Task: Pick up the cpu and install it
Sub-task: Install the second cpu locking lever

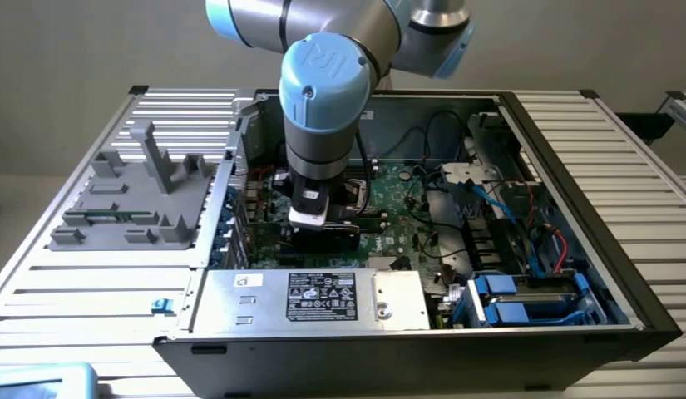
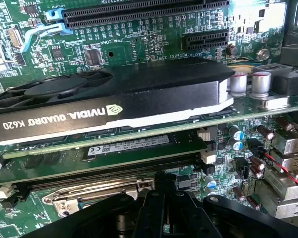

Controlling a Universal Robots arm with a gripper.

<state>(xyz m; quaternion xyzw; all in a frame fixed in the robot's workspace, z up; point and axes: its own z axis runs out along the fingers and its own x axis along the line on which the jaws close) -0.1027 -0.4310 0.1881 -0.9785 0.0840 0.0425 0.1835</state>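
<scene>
Deep inside the open computer case [image 1: 609, 249], the arm's gripper [image 2: 161, 208] hung just above the motherboard [image 1: 404, 212]; its black jaws were pressed together, but whether they carried the cpu, whose place could not be made out, could not be told. Just beyond the jaws lay the metal-framed socket [image 2: 97, 196], then memory slots, then a black NVIDIA Quadro K620 graphics card [image 2: 109, 96] standing on the green board. Outside the case, a grey parts fixture [image 1: 137, 204] sat at the exterior view's left.
</scene>
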